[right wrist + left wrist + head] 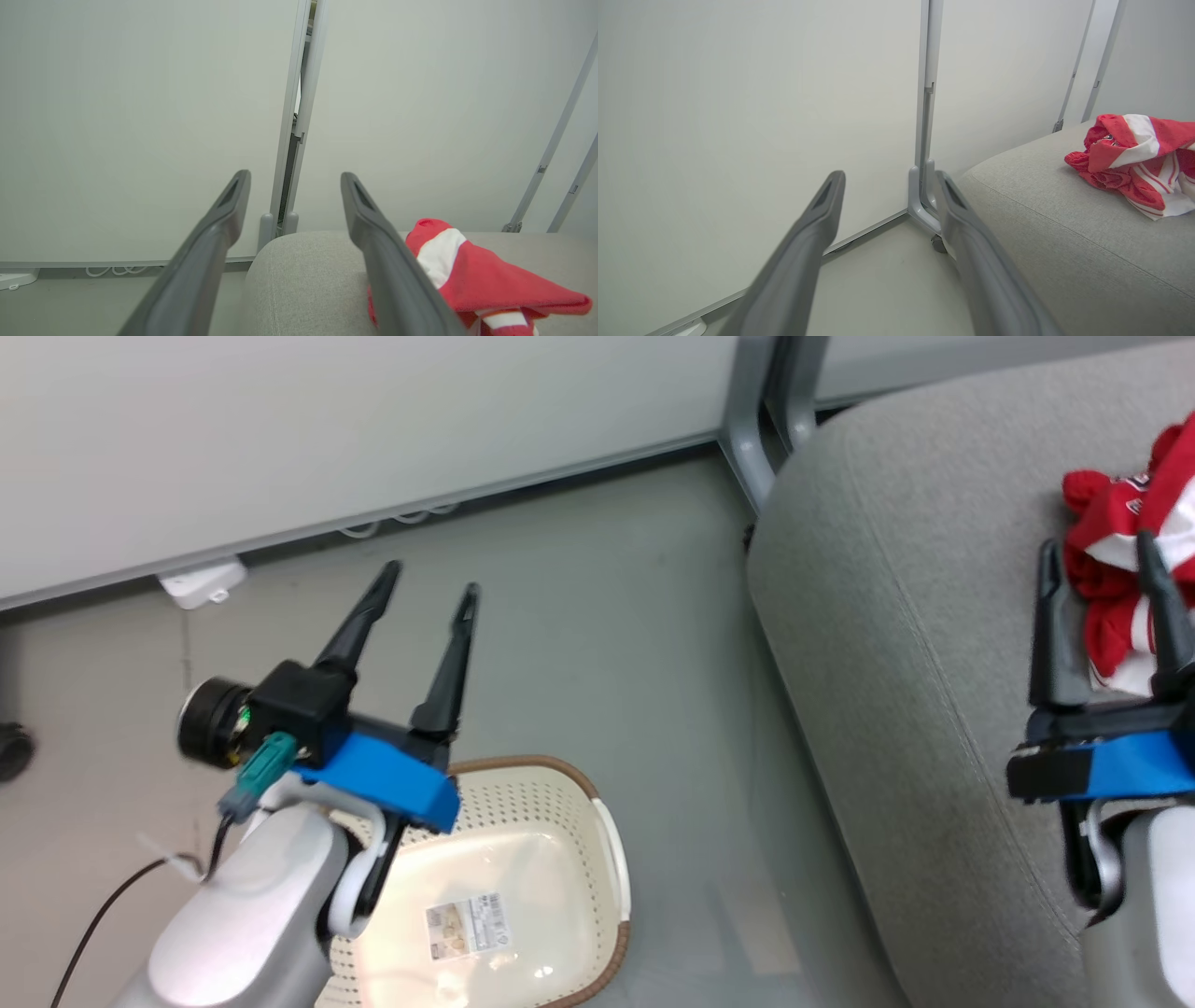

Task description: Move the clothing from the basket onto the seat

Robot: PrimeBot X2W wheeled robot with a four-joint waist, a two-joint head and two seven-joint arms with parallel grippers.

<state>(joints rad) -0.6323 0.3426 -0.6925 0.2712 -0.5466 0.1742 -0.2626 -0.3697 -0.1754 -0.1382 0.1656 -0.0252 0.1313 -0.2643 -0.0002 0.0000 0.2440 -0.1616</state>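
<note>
Clothing [1111, 513] sits on the seat [896, 569], label [465, 922] inside the basket [523, 798], both arms' jaws released.

This looks like a partitioned lab or test room. Plain pale partition panels [373, 429] on grey metal posts [747, 439] with a small dark caster [938, 243] stand beyond the left jaws. Looped white cables [401, 515] run along their base above a smooth grey floor [607, 635]. A large grey fabric seat [887, 616] lies under the right jaws.

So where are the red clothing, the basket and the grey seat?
clothing [1134, 163], left wrist view, its red-and-white striped middle.
basket [523, 798], head view, its perforated far wall.
seat [887, 616], head view, bare grey top.
</note>
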